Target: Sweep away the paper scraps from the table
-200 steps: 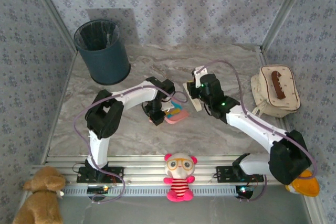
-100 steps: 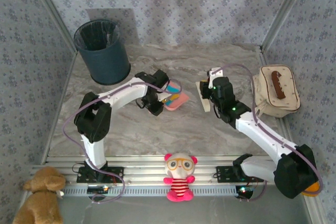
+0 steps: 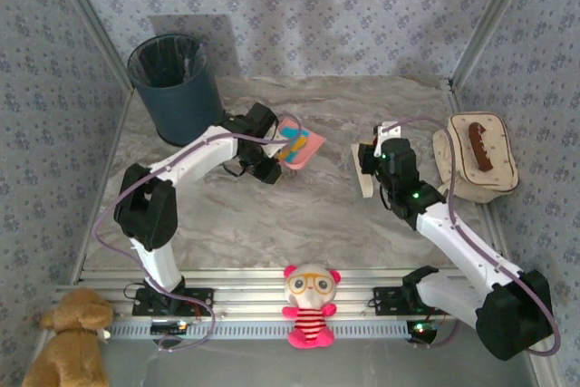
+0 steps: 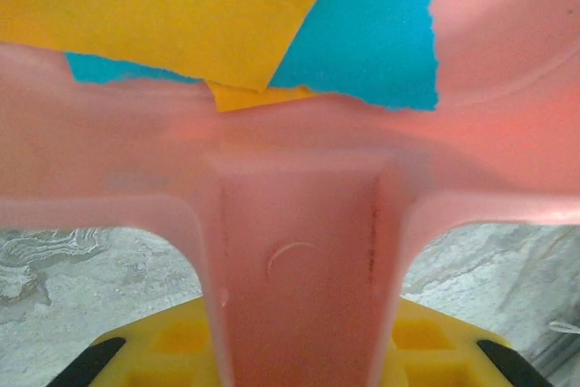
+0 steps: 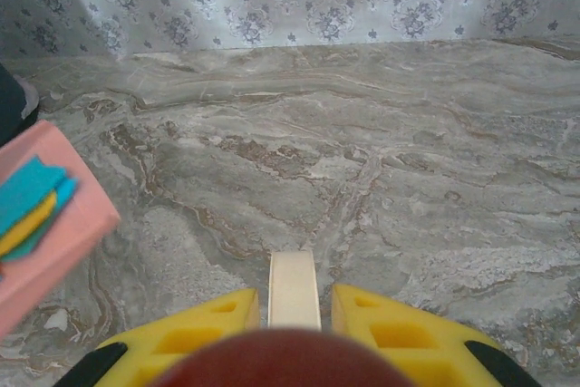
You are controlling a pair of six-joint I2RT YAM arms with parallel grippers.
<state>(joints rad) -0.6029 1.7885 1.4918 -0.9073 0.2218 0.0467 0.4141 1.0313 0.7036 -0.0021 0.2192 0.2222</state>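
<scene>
My left gripper is shut on the handle of a pink dustpan, which it holds tilted over the back middle of the table. Orange and cyan paper scraps lie in the pan. In the left wrist view the handle runs between my yellow fingers, with the paper scraps piled above it. My right gripper is shut on a cream brush with a brown grip, right of the pan. In the right wrist view, the brush points at bare marble and the dustpan sits at the left edge.
A dark blue waste bin stands at the back left, just beyond the left arm. A cream bag lies at the right edge. A plush doll and a brown teddy sit by the front rail.
The left arm has carried the dustpan with its scraps back, toward the bin. The right arm has drawn the brush away to the right.
</scene>
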